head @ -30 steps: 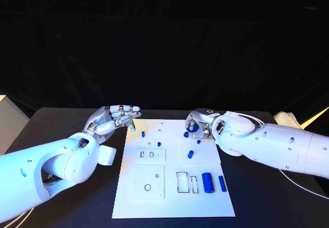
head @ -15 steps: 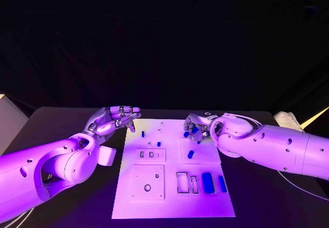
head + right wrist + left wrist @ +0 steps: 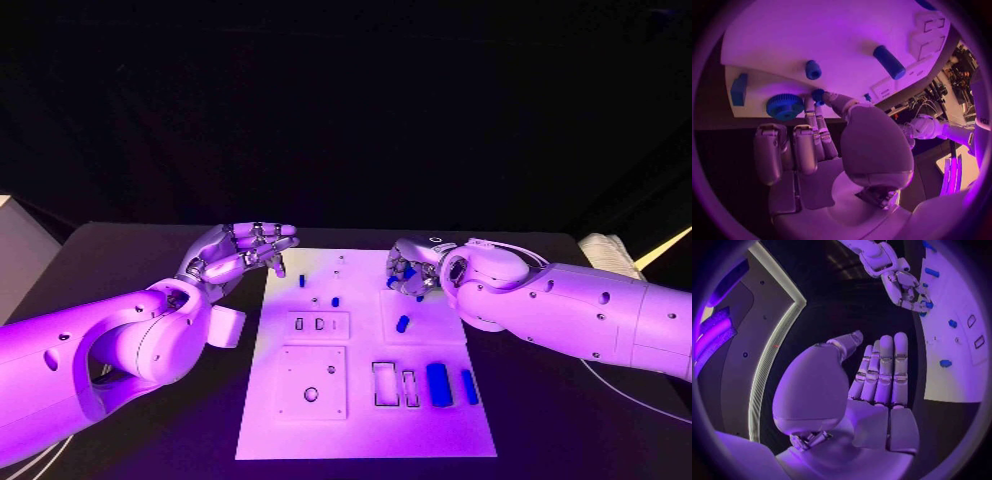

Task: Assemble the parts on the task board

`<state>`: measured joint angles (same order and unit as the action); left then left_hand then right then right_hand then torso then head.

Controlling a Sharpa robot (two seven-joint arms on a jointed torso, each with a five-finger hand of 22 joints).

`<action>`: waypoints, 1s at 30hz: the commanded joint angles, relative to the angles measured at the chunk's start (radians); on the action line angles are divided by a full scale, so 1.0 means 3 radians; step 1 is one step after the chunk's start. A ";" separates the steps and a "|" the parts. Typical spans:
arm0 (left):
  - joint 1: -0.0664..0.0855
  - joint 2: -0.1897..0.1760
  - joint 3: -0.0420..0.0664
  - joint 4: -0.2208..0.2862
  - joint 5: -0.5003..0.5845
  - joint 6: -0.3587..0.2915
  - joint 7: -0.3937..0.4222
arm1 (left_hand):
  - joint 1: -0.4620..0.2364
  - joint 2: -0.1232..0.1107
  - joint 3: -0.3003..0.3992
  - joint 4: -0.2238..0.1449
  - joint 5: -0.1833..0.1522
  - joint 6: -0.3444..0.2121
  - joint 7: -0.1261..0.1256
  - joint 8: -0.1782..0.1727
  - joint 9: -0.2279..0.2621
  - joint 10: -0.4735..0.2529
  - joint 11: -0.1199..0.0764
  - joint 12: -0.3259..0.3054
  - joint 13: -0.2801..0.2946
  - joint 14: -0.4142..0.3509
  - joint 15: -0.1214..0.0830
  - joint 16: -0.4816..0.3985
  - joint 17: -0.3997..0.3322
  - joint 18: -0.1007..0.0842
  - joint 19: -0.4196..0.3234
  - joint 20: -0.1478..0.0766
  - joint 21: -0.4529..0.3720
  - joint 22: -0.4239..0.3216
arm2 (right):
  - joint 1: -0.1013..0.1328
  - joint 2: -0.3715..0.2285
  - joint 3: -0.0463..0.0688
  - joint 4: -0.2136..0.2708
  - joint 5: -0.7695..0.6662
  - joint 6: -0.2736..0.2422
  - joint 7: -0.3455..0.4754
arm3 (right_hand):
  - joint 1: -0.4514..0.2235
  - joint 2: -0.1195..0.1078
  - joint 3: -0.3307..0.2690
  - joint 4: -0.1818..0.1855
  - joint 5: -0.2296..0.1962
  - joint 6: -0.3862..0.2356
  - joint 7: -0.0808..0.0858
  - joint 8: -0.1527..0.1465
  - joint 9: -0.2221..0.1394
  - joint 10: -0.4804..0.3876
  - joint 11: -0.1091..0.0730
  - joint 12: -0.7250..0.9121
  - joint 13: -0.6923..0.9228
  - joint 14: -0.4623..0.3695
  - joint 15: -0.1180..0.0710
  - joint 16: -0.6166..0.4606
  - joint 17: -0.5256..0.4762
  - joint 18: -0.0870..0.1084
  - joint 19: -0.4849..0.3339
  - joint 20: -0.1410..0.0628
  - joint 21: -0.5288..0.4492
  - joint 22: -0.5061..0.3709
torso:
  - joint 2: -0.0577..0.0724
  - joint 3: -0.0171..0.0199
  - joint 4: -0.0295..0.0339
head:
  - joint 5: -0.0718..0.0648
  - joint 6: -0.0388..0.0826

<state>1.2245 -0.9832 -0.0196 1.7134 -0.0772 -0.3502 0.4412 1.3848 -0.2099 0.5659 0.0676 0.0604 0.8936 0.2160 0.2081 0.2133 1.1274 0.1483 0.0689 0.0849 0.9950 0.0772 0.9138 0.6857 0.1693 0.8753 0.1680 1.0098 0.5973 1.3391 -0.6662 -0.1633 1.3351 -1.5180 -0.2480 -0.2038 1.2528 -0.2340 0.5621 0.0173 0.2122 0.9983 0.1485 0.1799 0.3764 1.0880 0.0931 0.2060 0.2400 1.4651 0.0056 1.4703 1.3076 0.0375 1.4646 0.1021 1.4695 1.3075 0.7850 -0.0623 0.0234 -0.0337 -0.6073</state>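
Over the far right corner of the task board [image 3: 361, 430], pinches a small blue peg [image 3: 818, 94] between thumb and fingertip of the right hand [image 3: 414, 268], beside a blue gear [image 3: 784, 106]. Has sunk a touch nearer the board within the last second. Probably means to grip the peg and lift it off the board. Holds the left hand [image 3: 238, 252] just off the board's far left corner, fingers straight, thumb apart, gripping nothing.
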 commanded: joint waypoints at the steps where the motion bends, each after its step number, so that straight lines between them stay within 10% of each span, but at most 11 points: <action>1: 0.0015 -0.0003 0.0004 0.0013 -0.0014 0.0028 0.0010 | -0.0030 -0.0003 0.0025 -0.0002 0.0004 -0.0014 0.0000 -0.0020 0.0003 -0.0025 -0.0004 -0.0007 -0.0004 -0.0021 -0.0008 -0.0017 -0.0003 0.0042 -0.0015 0.0002 0.0012 0.0006 | -0.0011 0.0004 -0.0005 -0.0002 0.0011 0.0048 0.0012 | 0.0009 0.0059 0.0035 0.0001 -0.0015 0.0052 -0.0011 0.0026 0.0021 0.0017 -0.0028 0.0035 0.0014 0.0200 -0.0004 -0.0011 0.0147 -0.0016 0.0159 0.0013 0.0005 0.0389 | 0.0004 -0.0004 0.0002 | -0.0003 -0.0005; 14: 0.0037 -0.0008 0.0004 0.0010 -0.0014 0.0034 0.0001 | -0.0034 -0.0002 0.0026 -0.0001 0.0004 -0.0017 0.0002 -0.0021 0.0004 -0.0030 -0.0001 -0.0005 -0.0004 -0.0026 -0.0005 -0.0019 -0.0006 0.0042 -0.0021 0.0005 0.0018 0.0009 | -0.0011 0.0006 -0.0005 0.0005 -0.0018 -0.0011 -0.0040 | 0.0108 0.0166 0.0120 -0.0049 -0.0043 0.0159 -0.0057 0.0109 0.0125 0.0134 -0.0082 0.0096 0.0062 0.0201 -0.0050 -0.0009 0.0146 -0.0022 0.0167 -0.0026 0.0025 0.0423 | 0.0007 -0.0003 -0.0004 | -0.0005 -0.0006; 30: 0.0046 -0.0026 0.0003 -0.0010 -0.0007 0.0051 0.0027 | -0.0079 -0.0004 0.0013 0.0021 0.0003 -0.0026 0.0005 -0.0023 0.0010 -0.0046 0.0004 0.0004 -0.0001 -0.0043 0.0005 -0.0022 -0.0019 0.0043 -0.0055 0.0018 0.0038 0.0024 | 0.0076 0.0064 0.0014 0.0104 -0.0035 -0.0990 -0.0159 | 0.0178 0.0182 0.0175 -0.0122 0.0001 0.0169 -0.0045 0.0127 0.0175 0.0169 -0.0086 0.0102 0.0083 0.0195 -0.0058 -0.0020 0.0125 -0.0017 0.0156 -0.0040 0.0010 0.0405 | 0.0009 -0.0012 0.0015 | -0.0017 0.0049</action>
<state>1.2364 -0.9918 -0.0195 1.7092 -0.0774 -0.3497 0.4390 1.3677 -0.2112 0.5687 0.0704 0.0604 0.8936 0.2160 0.2046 0.2155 1.1202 0.1484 0.0689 0.0850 0.9879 0.0771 0.9138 0.6809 0.1691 0.8646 0.1715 1.0145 0.6031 1.3601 -0.6527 -0.1594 1.3668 -1.5177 -0.4647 -0.2403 1.2928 -0.1790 0.6129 -0.0180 0.2092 1.0484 0.1310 0.2170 0.4296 1.1329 0.0665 0.2350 0.2649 1.4685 -0.0057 1.4703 1.3073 0.0375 1.4682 0.0984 1.4735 1.3080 0.7872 -0.0647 0.0253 -0.0379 -0.5945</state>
